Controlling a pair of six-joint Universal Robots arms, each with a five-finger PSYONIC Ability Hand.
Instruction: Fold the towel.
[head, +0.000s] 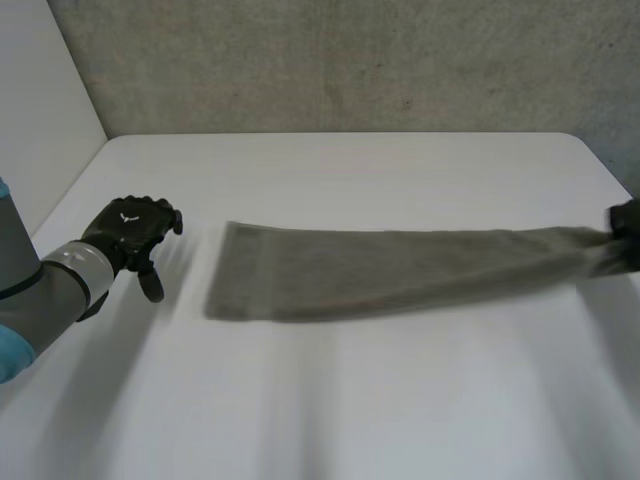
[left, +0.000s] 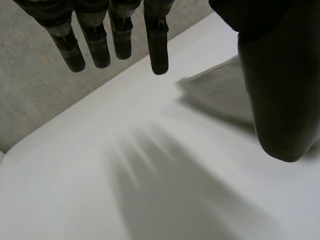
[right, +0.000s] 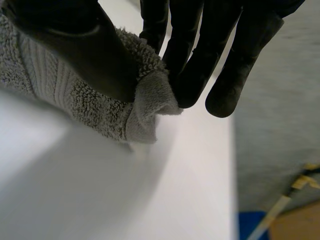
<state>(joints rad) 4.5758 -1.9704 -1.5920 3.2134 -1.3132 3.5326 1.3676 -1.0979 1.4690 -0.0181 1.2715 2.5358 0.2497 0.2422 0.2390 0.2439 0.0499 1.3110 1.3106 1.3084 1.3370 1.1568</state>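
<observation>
Towel (head: 400, 270): grey, laid out as one long narrow band across the middle of the white table (head: 350, 400), reaching to its right edge. Left end flat on the tabletop, squared off, faint border band just inside the hem. Right end narrowing and bunched, running into the right hand (head: 628, 235) at the table's right edge.

Right wrist view: right hand (right: 190, 45) clamped on the towel (right: 90, 107), thumb on one side, fingertips on the other, pinching a bunched corner of terry at that end. Ribbed border band visible beside the thumb. Pinched corner apparently just above the table (right: 75, 200), not resting on it.

Left hand (head: 130, 235): near the towel's left end, apart from it, no contact. Low over the table, back of the hand up, grey left arm (head: 50, 285) behind it. Left wrist view: left hand (left: 95, 45) with fingers straight and relaxed, thumb spread wide, nothing gripped. Towel (left: 220, 90) end lying on the table (left: 75, 190) beyond the gap between fingers and thumb.

Rough grey wall (head: 350, 60) behind the table's far edge.
</observation>
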